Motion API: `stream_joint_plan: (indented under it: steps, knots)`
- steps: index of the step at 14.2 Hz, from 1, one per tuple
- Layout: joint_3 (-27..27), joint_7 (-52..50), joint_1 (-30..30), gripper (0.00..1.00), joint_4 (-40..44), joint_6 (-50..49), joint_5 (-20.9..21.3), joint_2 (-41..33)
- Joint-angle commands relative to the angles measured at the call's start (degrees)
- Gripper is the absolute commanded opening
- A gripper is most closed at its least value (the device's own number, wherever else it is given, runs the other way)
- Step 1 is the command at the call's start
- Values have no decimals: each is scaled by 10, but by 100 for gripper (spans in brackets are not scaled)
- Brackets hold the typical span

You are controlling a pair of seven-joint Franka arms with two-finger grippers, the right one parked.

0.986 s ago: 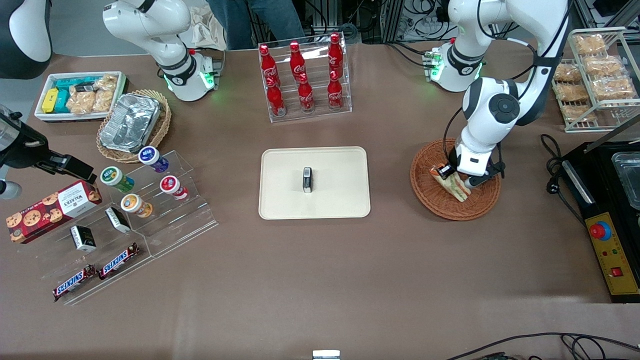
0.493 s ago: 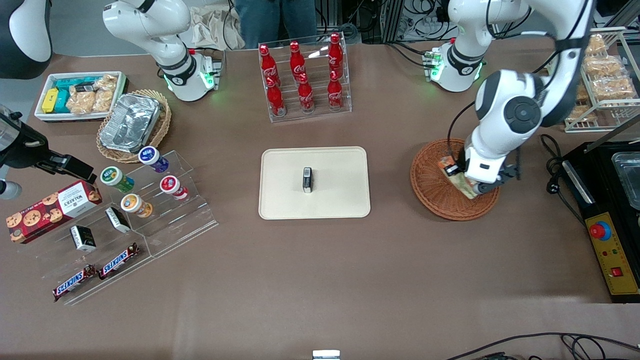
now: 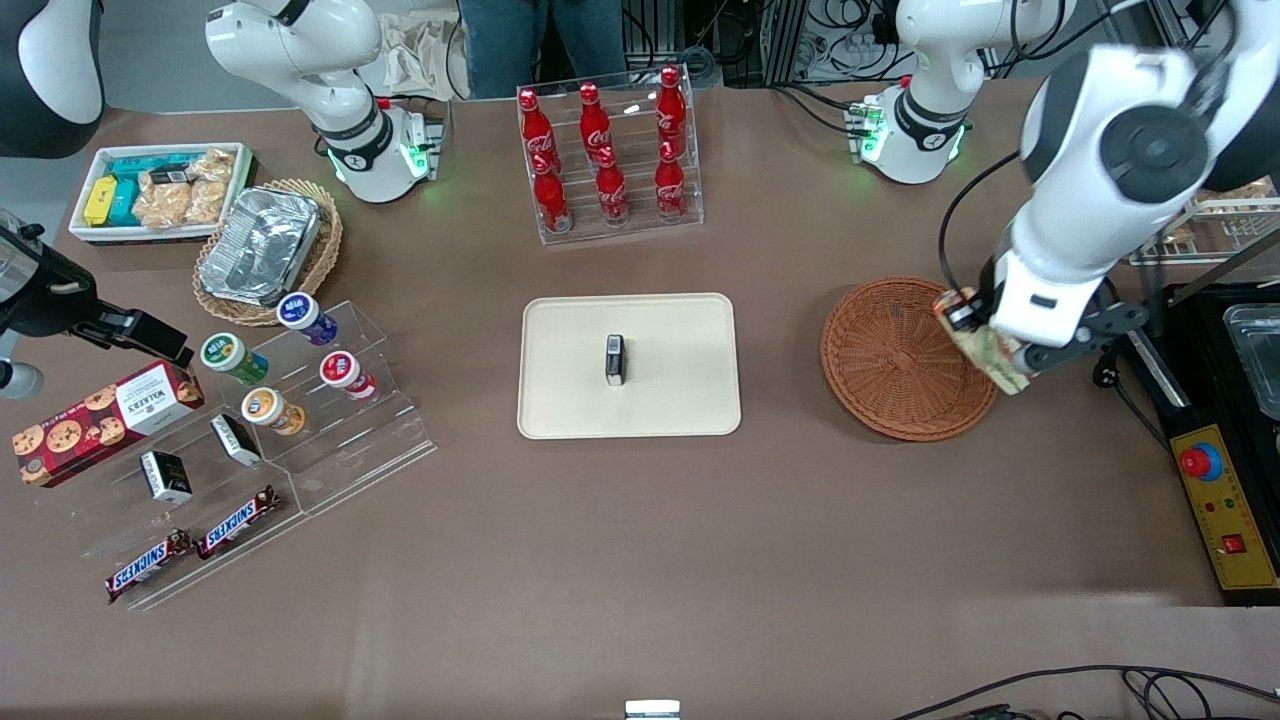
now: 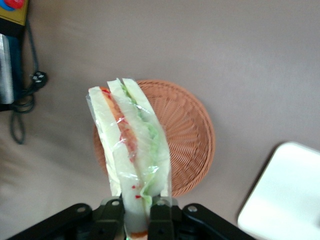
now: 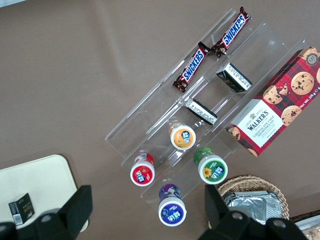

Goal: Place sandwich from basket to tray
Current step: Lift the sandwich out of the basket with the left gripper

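Sandwich [image 4: 134, 150] clamped in your gripper [image 4: 141, 220], lifted above the basket [image 3: 890, 360].
Your fingers [image 4: 160, 216] pinch its lower end; the wrapped wedge juts out past them, hanging over the basket's rim, well apart from the tray [image 3: 680, 400].

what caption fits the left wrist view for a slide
Gripper shut on plastic-wrapped triangular sandwich, above round reddish-brown wicker basket.

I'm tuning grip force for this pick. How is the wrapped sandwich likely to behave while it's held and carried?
The sandwich is probably soft: its bread layers bow a little above the gripper, whose jaws are shut on its narrow end. The clear wrap looks smooth, so it may slip. Held upright above the basket, it seems light, yet could sag or tilt.
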Motion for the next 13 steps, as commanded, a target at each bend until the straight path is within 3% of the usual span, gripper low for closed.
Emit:
stream_joint_plan:
  steps: [1,8,11,13]
  knots:
    - [-1,44,3,0,53,-62,-2,9]
    - [-34,51,-2,0,52,-81,-7,6]
    - [-59,48,-5,0,52,-80,-55,11]
    - [-64,40,-30,0,50,-78,-61,12]
